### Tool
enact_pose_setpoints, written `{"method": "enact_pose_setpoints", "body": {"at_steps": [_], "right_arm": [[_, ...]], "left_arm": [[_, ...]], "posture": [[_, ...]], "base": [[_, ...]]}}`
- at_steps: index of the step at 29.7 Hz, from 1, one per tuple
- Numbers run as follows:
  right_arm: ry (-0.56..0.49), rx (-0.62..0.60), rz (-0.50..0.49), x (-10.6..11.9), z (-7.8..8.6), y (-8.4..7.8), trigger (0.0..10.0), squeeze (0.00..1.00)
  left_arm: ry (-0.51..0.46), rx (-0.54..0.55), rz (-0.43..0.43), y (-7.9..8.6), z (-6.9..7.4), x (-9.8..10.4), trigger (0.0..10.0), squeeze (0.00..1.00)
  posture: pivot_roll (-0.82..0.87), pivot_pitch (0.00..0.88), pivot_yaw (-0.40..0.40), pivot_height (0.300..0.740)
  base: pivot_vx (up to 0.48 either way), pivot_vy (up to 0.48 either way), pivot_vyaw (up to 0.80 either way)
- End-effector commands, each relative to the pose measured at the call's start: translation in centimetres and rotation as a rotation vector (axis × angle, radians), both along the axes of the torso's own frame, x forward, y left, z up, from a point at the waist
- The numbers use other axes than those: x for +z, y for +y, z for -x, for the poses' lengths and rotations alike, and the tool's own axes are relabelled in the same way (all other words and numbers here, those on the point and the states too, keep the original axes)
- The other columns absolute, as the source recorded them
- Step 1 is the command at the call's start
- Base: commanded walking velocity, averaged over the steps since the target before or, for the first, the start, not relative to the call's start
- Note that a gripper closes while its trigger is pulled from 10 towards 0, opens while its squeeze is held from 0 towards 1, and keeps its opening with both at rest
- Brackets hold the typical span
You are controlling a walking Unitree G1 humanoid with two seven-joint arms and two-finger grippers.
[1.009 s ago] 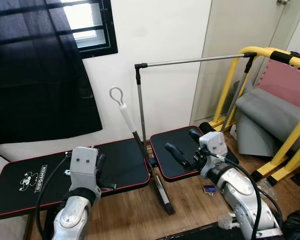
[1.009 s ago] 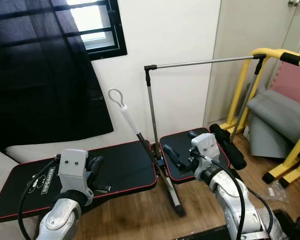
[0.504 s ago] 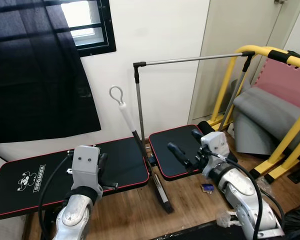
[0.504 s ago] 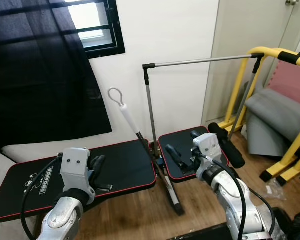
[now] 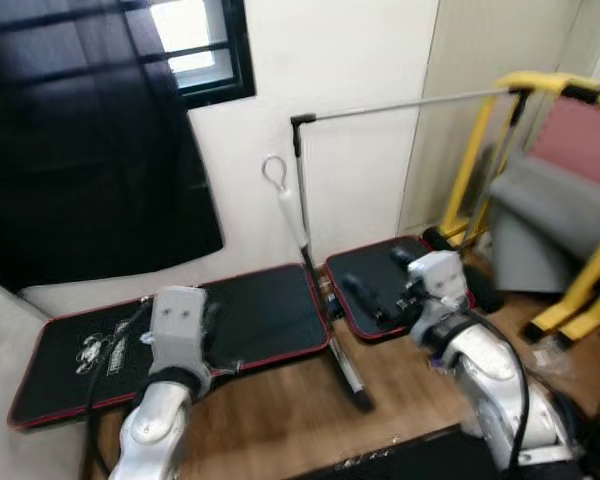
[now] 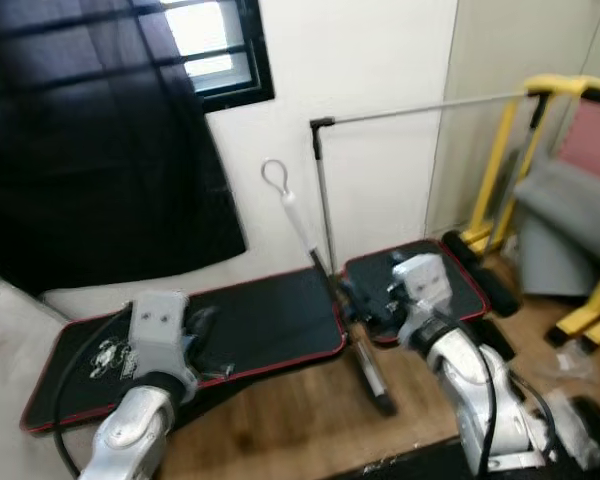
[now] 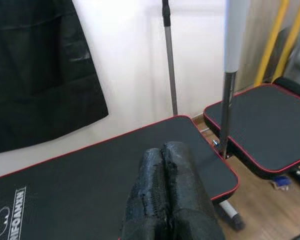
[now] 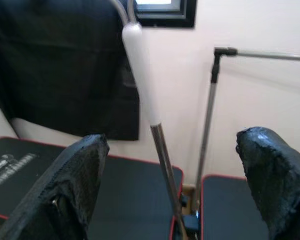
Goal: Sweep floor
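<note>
The broom (image 5: 302,238) — white grip with a wire loop on top, dark shaft below — is seen leaning upright in the gap between the two black red-edged bench pads (image 5: 180,330), its lower end on the wooden floor (image 5: 280,430). The right gripper (image 8: 175,165) is held with its fingers spread wide and empty, the broom's shaft seen between them but farther off. The left gripper (image 7: 165,200) is raised over the long pad with its fingers pressed together, nothing held.
</note>
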State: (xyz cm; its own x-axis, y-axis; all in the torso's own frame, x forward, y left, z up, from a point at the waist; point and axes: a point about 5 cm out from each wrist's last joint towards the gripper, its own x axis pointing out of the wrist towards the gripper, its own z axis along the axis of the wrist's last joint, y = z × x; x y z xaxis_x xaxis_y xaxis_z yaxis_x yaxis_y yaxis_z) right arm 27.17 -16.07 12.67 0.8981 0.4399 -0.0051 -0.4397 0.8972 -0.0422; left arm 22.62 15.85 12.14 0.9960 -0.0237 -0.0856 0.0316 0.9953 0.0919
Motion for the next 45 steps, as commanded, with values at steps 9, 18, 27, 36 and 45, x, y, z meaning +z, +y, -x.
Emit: {"method": "enact_pose_setpoints", "body": {"at_steps": [9, 18, 27, 36, 45], "right_arm": [[0.002, 0.001, -0.006, 0.2, -0.3, 0.6, 10.0, 0.00], [0.012, -0.021, 0.014, 0.0, -0.6, 0.4, 10.0, 0.00], [0.016, -0.019, 0.029, 0.0, -0.6, 0.5, 10.0, 0.00], [-0.002, 0.099, 0.049, 0.4, -0.1, 1.1, 10.0, 0.00], [0.001, 0.209, 0.128, 0.3, 0.3, 1.6, 10.0, 0.00]], "left_arm": [[0.008, 0.012, -0.002, 0.5, 0.1, -0.1, 10.0, 0.00], [0.019, -0.013, 0.010, 0.3, 0.0, -0.3, 10.0, 0.00], [0.017, -0.018, 0.016, 0.3, 0.0, -0.2, 10.0, 0.00], [0.016, -0.021, 0.017, 0.3, 0.0, -0.2, 10.0, 0.00], [0.013, -0.023, 0.018, 0.3, 0.0, -0.1, 10.0, 0.00]], "posture": [[-0.14, 0.000, -0.015, 0.740], [-0.14, 0.000, -0.014, 0.740], [-0.14, 0.000, -0.016, 0.740], [-0.14, 0.000, -0.012, 0.740], [-0.14, 0.000, -0.014, 0.740]], "base": [[0.000, 0.000, 0.00], [0.000, 0.000, -0.48], [0.000, 0.000, -0.27], [0.000, 0.000, 0.00], [0.000, 0.000, 0.62]]}}
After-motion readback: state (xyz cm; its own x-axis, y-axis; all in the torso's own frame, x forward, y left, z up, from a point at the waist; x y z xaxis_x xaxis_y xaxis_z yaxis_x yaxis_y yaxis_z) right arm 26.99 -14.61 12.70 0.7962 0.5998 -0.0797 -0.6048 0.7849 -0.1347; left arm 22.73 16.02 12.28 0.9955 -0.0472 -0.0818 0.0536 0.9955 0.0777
